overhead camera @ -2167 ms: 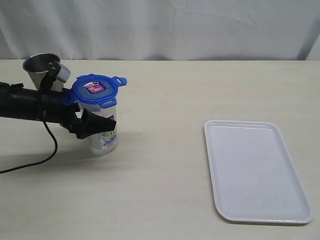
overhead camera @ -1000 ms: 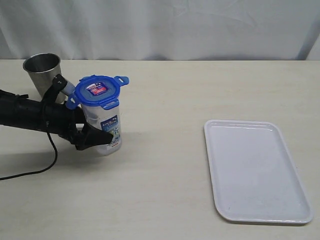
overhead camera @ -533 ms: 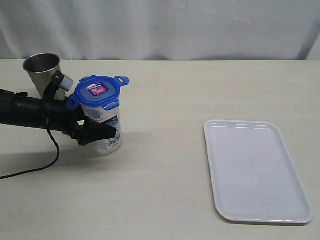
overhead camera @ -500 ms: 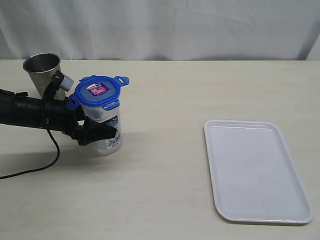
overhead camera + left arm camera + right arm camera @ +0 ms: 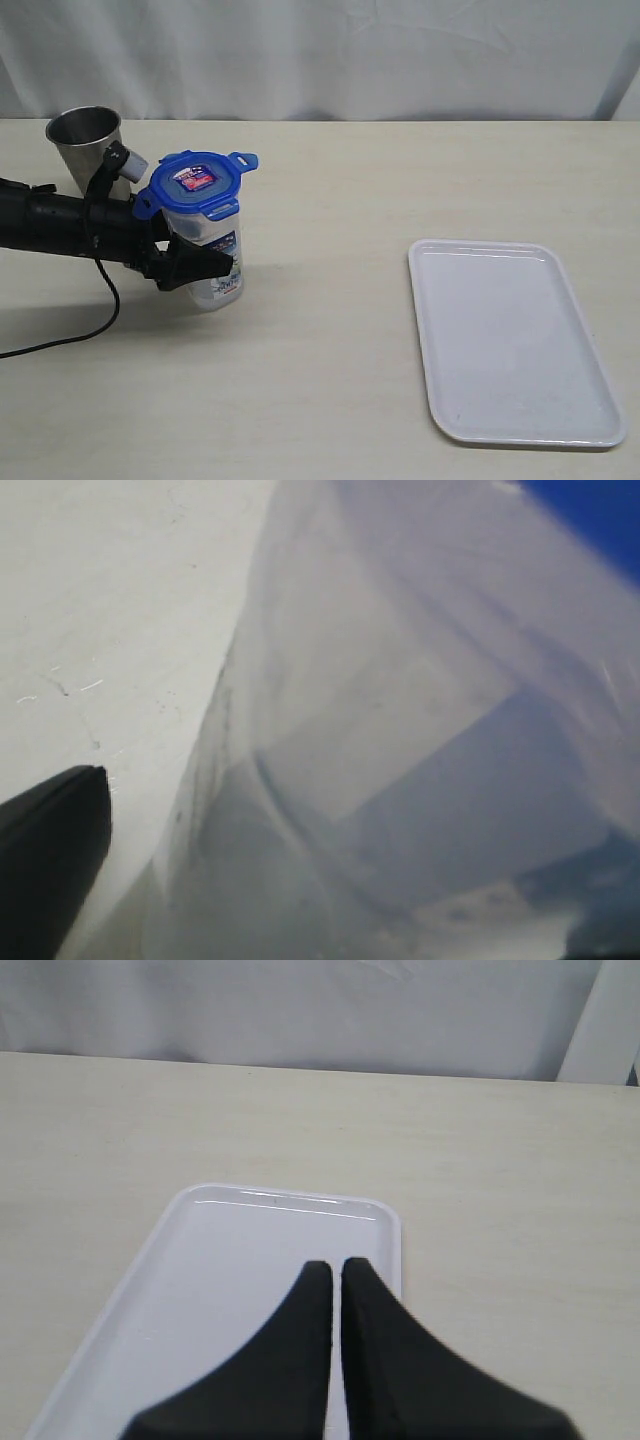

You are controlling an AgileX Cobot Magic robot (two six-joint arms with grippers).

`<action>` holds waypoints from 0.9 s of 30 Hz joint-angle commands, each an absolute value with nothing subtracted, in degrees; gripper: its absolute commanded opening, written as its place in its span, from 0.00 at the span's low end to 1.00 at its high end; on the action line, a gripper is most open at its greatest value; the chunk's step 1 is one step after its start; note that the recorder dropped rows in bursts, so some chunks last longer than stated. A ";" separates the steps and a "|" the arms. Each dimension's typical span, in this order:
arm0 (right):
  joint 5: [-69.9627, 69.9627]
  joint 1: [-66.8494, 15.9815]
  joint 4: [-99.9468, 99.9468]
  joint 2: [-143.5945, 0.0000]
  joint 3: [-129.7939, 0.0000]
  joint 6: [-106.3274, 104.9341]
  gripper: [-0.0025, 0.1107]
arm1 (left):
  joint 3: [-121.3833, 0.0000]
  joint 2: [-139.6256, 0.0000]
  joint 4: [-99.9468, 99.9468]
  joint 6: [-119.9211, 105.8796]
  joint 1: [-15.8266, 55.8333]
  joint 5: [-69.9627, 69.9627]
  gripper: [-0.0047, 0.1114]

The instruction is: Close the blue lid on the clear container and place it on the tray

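Left hand (image 5: pixel 212 262) lower; tray (image 5: pixel 510 340) well apart

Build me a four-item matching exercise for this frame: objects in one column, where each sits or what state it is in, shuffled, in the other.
Things:
1. blue lid
2. clear container
3. tray
4. steel cup

Places or states:
A. stands upright at the back, far left in the exterior view
B. sits on top of the clear container
C. lies flat at the right of the exterior view
D. stands between the open fingers of the left gripper

Pairs: 1-B, 2-D, 3-C, 4-A.
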State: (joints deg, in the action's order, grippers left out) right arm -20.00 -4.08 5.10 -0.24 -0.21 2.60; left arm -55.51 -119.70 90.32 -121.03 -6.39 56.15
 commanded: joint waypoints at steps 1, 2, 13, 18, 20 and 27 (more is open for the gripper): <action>-19.82 -4.18 5.26 0.00 0.00 2.58 0.06 | -55.46 -119.65 91.14 -122.25 -6.00 56.44 0.91; -19.82 -4.18 5.26 0.00 0.00 2.58 0.06 | -55.46 -119.65 91.14 -122.25 -6.00 56.44 0.90; -19.82 -4.18 5.26 0.00 0.00 2.58 0.06 | -55.46 -119.65 90.43 -122.25 -6.00 56.44 0.28; -19.82 -4.18 5.26 0.00 0.00 2.58 0.06 | -55.79 -119.65 90.22 -122.25 -6.00 53.35 0.04; -19.82 -4.18 5.26 0.00 0.00 2.58 0.06 | -55.78 -119.65 90.92 -122.25 -6.00 51.05 0.04; -19.82 -4.18 5.26 0.00 0.00 2.58 0.06 | -55.44 -119.65 90.16 -120.73 -6.00 49.33 0.04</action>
